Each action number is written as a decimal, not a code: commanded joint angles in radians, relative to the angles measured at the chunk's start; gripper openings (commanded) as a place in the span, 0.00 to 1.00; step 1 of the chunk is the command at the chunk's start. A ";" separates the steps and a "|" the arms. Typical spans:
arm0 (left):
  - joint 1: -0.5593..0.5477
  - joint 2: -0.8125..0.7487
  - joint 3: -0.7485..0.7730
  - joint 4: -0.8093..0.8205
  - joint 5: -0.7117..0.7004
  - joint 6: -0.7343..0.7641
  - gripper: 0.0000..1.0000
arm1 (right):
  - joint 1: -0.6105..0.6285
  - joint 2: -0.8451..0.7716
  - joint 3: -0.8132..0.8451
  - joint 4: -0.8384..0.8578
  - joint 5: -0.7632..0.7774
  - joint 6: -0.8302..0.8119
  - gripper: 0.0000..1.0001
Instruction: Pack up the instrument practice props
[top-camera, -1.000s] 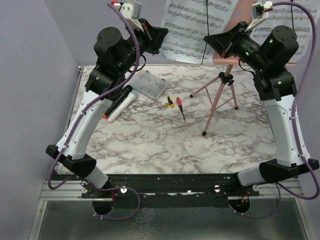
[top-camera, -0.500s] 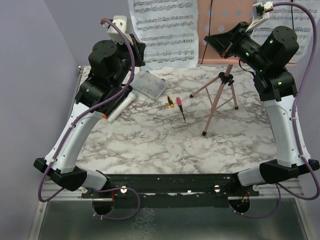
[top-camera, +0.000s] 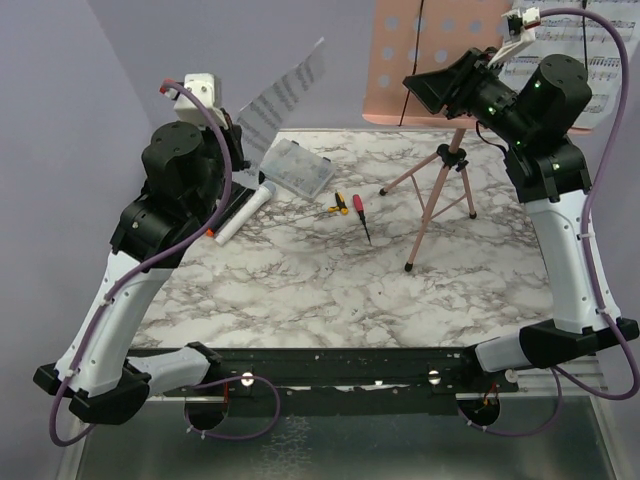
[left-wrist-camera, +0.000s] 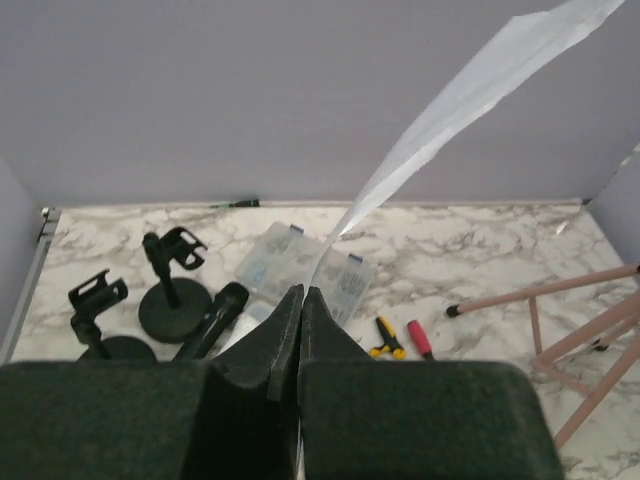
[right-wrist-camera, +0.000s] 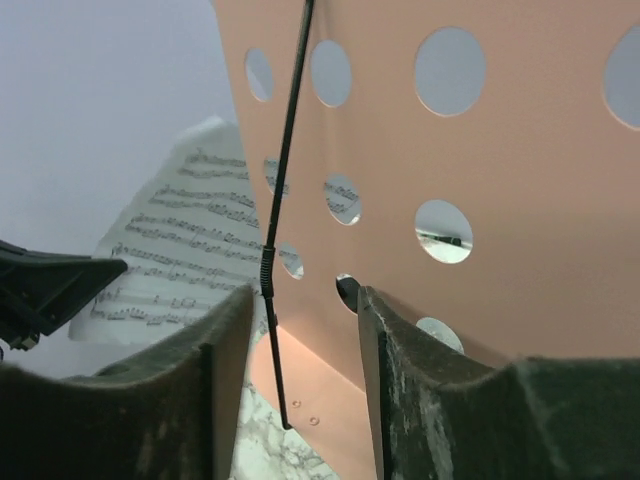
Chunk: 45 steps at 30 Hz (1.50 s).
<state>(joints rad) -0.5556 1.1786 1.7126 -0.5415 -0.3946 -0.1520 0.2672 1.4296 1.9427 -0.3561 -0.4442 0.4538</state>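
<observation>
My left gripper is shut on the left edge of a white sheet-music page, which it holds up in the air at the back left. Free of that page stands the pink perforated desk on its tripod. My right gripper is open just in front of the desk, with the thin black page-holder wire showing between its fingers. Another page rests behind the right arm. On the table lie a grey-headed microphone, a black microphone and two mic holders.
A clear compartment box sits at the back left by the microphones. A yellow screwdriver and a red one lie mid-table. The tripod's legs spread over the back right. Purple walls close in the left and back.
My left arm has swung left and down, pulling the sheet-music page off the pink desk, which now shows bare. The right arm has stayed at the desk.
</observation>
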 joint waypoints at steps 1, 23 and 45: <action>0.003 -0.060 -0.130 -0.106 -0.056 -0.048 0.00 | -0.003 -0.043 -0.036 -0.022 0.040 -0.030 0.53; 0.003 -0.525 -0.857 -0.177 -0.234 -0.649 0.00 | -0.003 -0.414 -0.366 0.025 0.157 -0.130 0.95; 0.003 -0.432 -1.043 -0.222 -0.004 -0.757 0.00 | -0.003 -0.574 -0.449 -0.104 0.163 -0.127 0.95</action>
<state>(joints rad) -0.5545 0.6670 0.6483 -0.7689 -0.5190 -0.9348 0.2668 0.8783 1.5082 -0.4122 -0.3035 0.3386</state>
